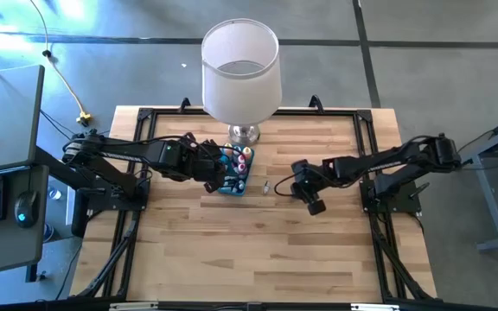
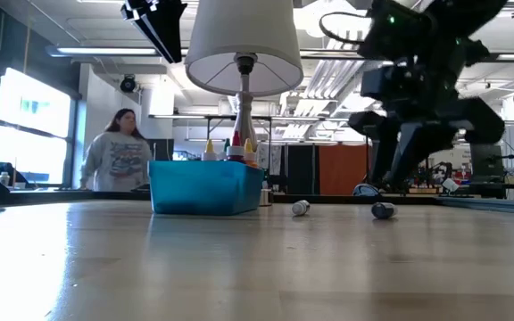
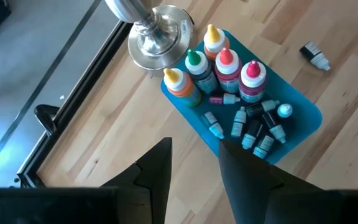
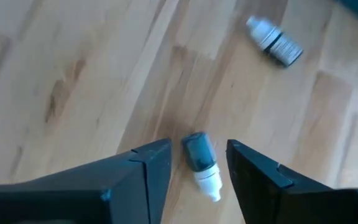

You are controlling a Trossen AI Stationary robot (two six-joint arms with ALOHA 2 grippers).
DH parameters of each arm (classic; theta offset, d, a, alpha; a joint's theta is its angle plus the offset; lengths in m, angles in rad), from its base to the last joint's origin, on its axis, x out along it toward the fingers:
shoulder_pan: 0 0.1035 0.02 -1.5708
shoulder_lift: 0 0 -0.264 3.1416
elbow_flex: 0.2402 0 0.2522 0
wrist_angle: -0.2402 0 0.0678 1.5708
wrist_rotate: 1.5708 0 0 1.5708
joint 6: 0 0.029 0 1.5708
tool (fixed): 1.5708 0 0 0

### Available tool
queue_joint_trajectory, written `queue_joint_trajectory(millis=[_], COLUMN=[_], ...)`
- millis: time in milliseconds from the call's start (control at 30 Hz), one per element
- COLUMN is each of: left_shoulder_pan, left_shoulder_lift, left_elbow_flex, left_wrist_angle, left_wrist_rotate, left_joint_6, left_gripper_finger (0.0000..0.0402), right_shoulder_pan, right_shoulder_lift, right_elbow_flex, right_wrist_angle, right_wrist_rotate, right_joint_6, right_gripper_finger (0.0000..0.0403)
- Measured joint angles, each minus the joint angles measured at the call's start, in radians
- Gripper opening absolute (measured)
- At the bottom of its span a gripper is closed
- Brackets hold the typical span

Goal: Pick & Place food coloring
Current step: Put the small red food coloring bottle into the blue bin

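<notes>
The blue tray point(image 3: 303, 112) holds upright dropper bottles point(image 3: 219, 62) with yellow, green and red caps, and several tiny vials point(image 3: 253, 127) lying on its floor. Two more vials lie on their sides on the wood. One dark vial with a white cap point(image 4: 201, 163) lies between the open fingers of my right gripper point(image 4: 197, 165), which hangs just over it point(image 2: 384, 192). The other vial point(image 4: 275, 40) lies between that gripper and the tray point(image 1: 266, 186). My left gripper point(image 3: 194, 168) is open above the tray's left edge point(image 1: 217, 177).
A table lamp with a white shade point(image 1: 240, 69) stands on its metal base point(image 3: 157, 34) right behind the tray. A black frame point(image 1: 366, 130) runs round the table top. Bare wood lies toward the near edge. A person point(image 2: 119, 152) stands in the room beyond.
</notes>
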Motion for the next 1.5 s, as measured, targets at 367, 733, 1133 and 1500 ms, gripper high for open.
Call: queue_joint_trajectory(millis=[367, 733, 1133, 1500], left_shoulder_pan=[0.0, 0.0, 0.0, 0.0], left_shoulder_lift=[0.0, 0.0, 0.0, -0.001], left_elbow_flex=[0.0, 0.0, 0.061, 0.302], left_wrist_angle=[0.018, 0.019, -0.065, -0.272], left_wrist_rotate=[0.0, -0.003, -0.028, -0.219], left_joint_6=[0.0, 0.002, 0.009, 0.035], left_gripper_finger=[0.0128, 0.0128, 0.0128, 0.0128], right_shoulder_pan=[-0.033, -0.054, -0.032, 0.132], right_shoulder_lift=[0.004, 0.001, 0.006, 0.305], right_elbow_flex=[-0.194, -0.286, -0.27, 0.16], right_wrist_angle=[0.277, 0.385, 0.781, 0.942], right_wrist_rotate=[0.011, -0.014, -0.137, 0.307], right_joint_6=[-0.076, -0.074, 0.204, 0.337], right_gripper_finger=[0.0152, 0.0119, 0.0051, 0.0051])
